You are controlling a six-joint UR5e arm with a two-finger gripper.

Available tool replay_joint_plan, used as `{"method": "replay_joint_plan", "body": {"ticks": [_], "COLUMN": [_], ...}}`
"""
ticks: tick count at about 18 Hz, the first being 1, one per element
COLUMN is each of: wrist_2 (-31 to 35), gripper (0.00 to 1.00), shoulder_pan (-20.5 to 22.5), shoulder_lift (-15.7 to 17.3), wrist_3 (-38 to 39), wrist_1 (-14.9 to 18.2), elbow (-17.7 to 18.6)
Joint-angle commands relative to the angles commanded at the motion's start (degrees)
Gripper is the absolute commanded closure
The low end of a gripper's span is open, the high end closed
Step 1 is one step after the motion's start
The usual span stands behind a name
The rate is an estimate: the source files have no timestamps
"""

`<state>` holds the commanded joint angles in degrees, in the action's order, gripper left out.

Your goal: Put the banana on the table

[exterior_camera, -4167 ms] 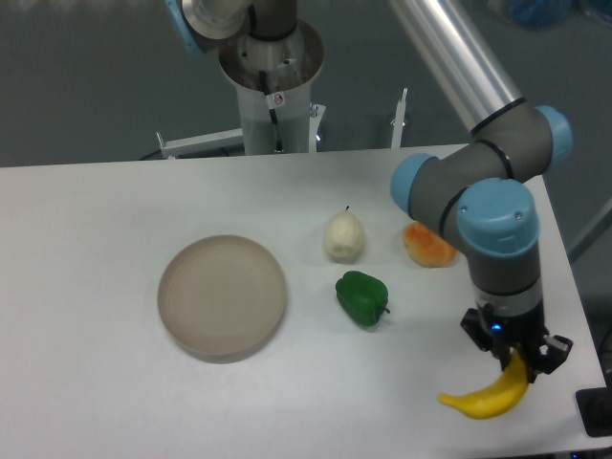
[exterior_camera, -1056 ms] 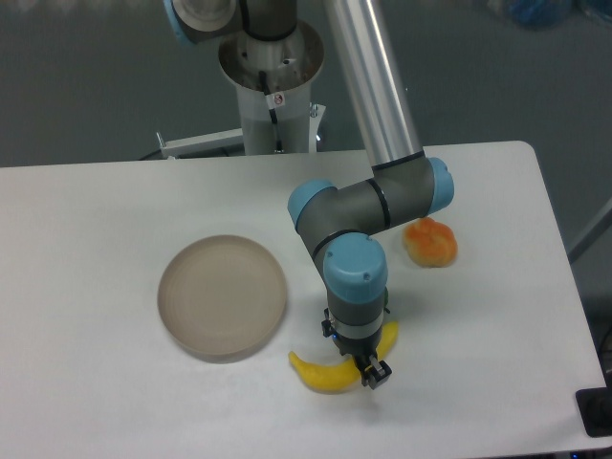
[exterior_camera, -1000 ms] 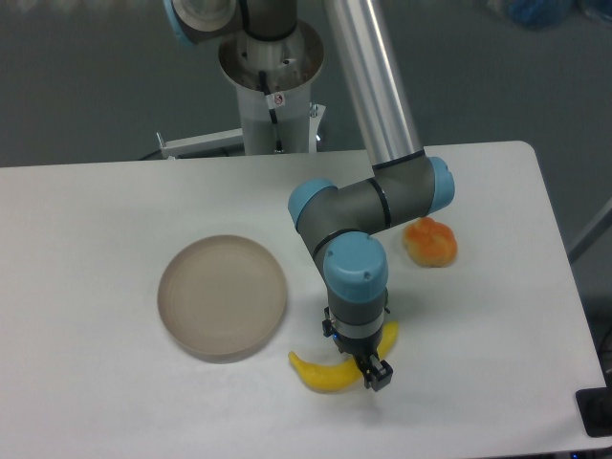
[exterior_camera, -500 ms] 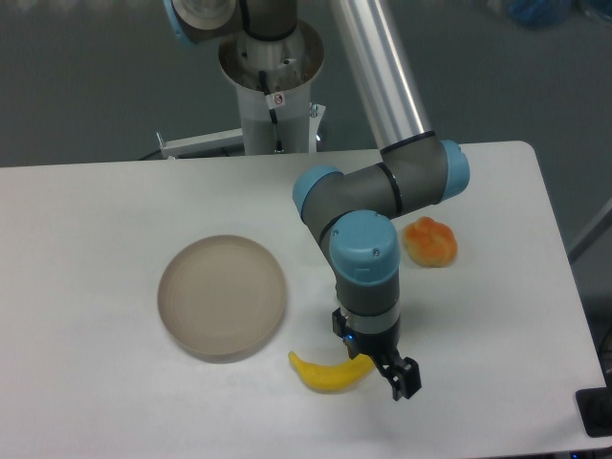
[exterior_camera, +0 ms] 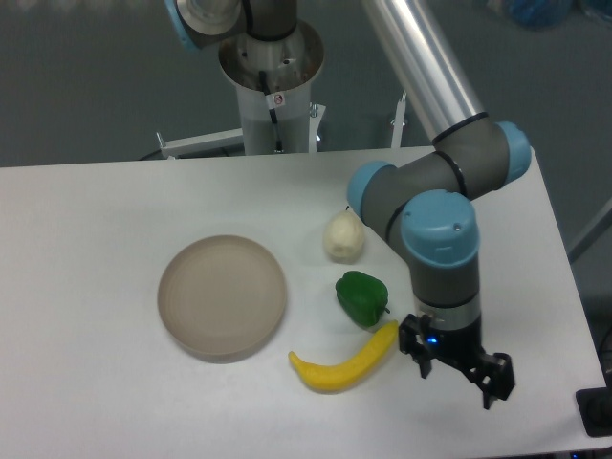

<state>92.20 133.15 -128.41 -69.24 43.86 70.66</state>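
Note:
The yellow banana (exterior_camera: pixel 346 361) lies flat on the white table (exterior_camera: pixel 96 402), in front of the green pepper and to the right of the round plate. My gripper (exterior_camera: pixel 457 364) is open and empty. It hangs to the right of the banana's right tip, apart from it, near the table's front right edge. Nothing is between its fingers.
A round beige-grey plate (exterior_camera: pixel 222 296) sits left of the banana. A green pepper (exterior_camera: pixel 362 297) is just behind the banana. A pale pear (exterior_camera: pixel 343 237) stands behind the pepper. The arm hides the orange fruit. The robot's base (exterior_camera: pixel 273 86) stands at the table's back edge.
The gripper carried the banana from the front right to beside the plate, let go of it, and has moved off to the right. The banana stays on the table.

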Motion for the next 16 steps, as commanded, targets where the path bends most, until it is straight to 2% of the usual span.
{"method": "replay_joint_plan", "body": {"ticks": [2,5,9,11,16], "wrist_2": [0.00,0.00,0.44,0.53,0.53], "gripper": [0.00,0.00,0.00,0.00,0.00], "shoulder_pan": [1.06,2.02,2.11,2.20,2.11], "shoulder_lift": [-0.09,0.52,2.02,3.77,5.10], "wrist_3": [-4.57,-5.64,-5.55,-5.55,-5.55], "wrist_1": [0.00,0.35,0.09,0.09,0.00], "elbow": [0.43,0.88,4.39,8.33,10.28]}}
